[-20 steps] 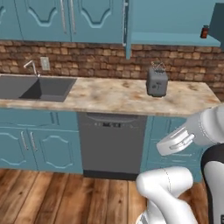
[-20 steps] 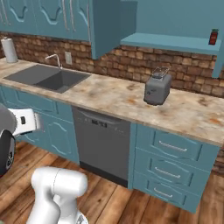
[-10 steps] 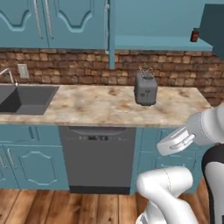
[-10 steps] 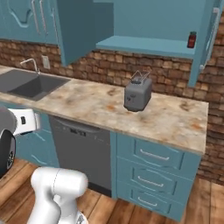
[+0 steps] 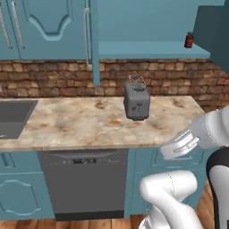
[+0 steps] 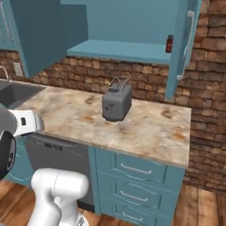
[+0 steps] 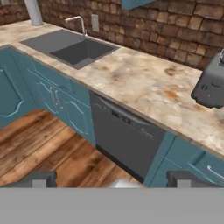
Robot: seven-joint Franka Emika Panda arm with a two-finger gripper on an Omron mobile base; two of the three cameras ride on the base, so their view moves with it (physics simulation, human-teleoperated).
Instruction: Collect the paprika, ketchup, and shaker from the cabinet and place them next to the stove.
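While nothing has yet been fetched, I list the stock as it stands, taking the grey two-slot metal toaster as my reference. Item one: my pincer, its two dark tips standing wide apart with nothing between them, held low in front of the counter and pointed across the wooden floor toward the cupboard fronts. Item two: the open teal-blue wall cabinet with arched-panel doors and long silver bar handles, above the toaster; its inner shelf runs over and to the right of it. Item three: one small dark red container with a dark cap, on that shelf, up and to the right of the toaster near the right-hand door; I cannot tell whether it is the paprika jar or the ketchup bottle. I can make out no black shaker on the shelf. By my reckoning all three collections and all three placings remain to be done. Item four: the beige mottled stone countertop under the toaster. Item five: a dark grey dishwasher front below and left of the toaster, a grey sunken sink farther left, and a red-brown brick wall behind.
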